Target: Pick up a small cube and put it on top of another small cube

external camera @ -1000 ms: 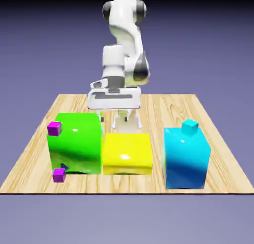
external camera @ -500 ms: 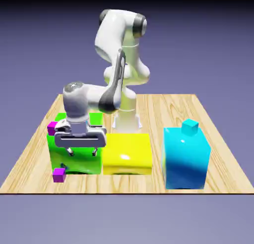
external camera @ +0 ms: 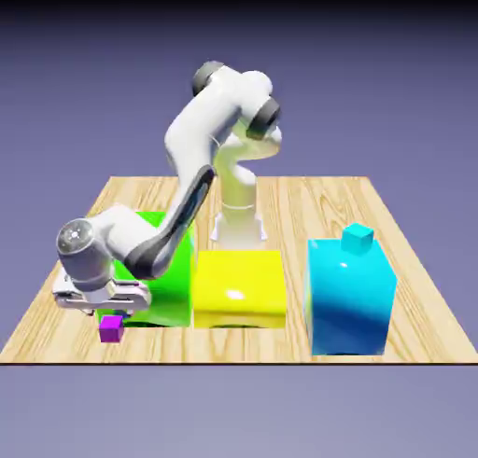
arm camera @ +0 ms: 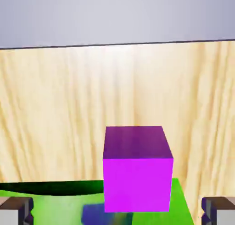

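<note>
And there's the magenta-purple cube [external camera: 111,329], right by the green block's [external camera: 168,293] near corner on the exterior view's left, though I can't tell from here exactly what it rests on! Looks a light little thing, I'd say, stiff all through, not fragile; those flat sides could be a touch slippery. Take it square across two opposite side faces, low enough for a full bite, and mind the green block doesn't foul a finger. The gripper [arm camera: 117,210] is spread wide, nothing pinched in it, with the cube showing between the fingertips in the hand view. Over past the green block, on the exterior view's right, comes the yellow block [external camera: 239,288], just beside it, and farther that way the big cyan block [external camera: 347,302], carrying the tiny cyan cube [external camera: 358,238] on top, the one to be stacked on. Brands, labels? No writing that I can read on any of them, just plain bright colour!
</note>
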`<action>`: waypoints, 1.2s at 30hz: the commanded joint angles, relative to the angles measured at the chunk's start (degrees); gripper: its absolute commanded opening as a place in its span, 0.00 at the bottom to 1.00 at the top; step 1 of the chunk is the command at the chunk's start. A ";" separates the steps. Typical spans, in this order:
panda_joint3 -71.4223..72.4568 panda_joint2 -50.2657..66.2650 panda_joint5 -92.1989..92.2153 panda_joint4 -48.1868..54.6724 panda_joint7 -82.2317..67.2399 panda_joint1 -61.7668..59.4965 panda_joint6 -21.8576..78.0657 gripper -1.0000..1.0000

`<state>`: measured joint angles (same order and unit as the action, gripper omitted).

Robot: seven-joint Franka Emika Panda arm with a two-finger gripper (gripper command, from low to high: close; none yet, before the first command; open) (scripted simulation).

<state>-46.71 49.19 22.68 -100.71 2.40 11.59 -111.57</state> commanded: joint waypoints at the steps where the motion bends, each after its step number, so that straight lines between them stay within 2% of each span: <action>1: 0.00 0.00 0.00 0.00 0.00 0.00 0.00 0.50; 4: 3.46 4.62 3.36 -3.06 -1.52 -1.81 -7.41 0.50; 5: 3.46 4.62 3.36 -3.06 -1.52 -1.81 -7.41 0.00; 10: 0.36 -1.97 1.50 -0.33 0.72 1.21 0.99 0.00; 36: 54.34 -54.46 -44.22 -21.73 -20.35 22.41 4.34 0.00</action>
<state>7.63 -5.27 -21.46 -122.43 -17.98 34.73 -107.17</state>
